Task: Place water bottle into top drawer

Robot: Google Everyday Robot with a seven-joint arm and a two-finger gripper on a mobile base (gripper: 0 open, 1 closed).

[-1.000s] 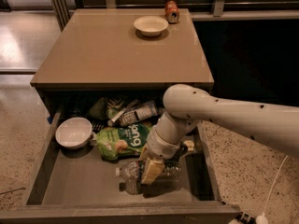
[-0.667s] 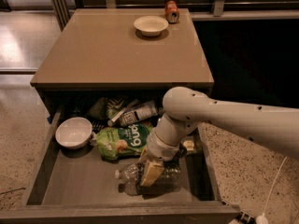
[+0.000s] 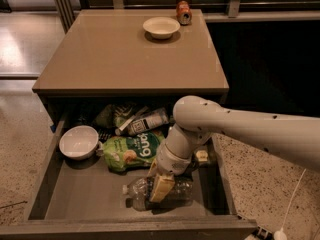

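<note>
The water bottle [image 3: 136, 192] is clear crinkled plastic and lies on its side on the floor of the open top drawer [image 3: 82, 196], near the front right, with its cap pointing left. My gripper [image 3: 160, 190] reaches down into the drawer from the white arm [image 3: 240, 129] and sits right at the bottle's middle, its tan tip across the front of the bottle. The right half of the bottle is partly hidden behind the gripper.
In the drawer: a white bowl [image 3: 79, 141] at the left, a green snack bag [image 3: 132, 151] in the middle, a bottle with a white-and-black label [image 3: 147, 122] and dark packets [image 3: 114, 115] behind. On the tan table [image 3: 120, 59] stand a white bowl [image 3: 161, 27] and a can [image 3: 183, 12].
</note>
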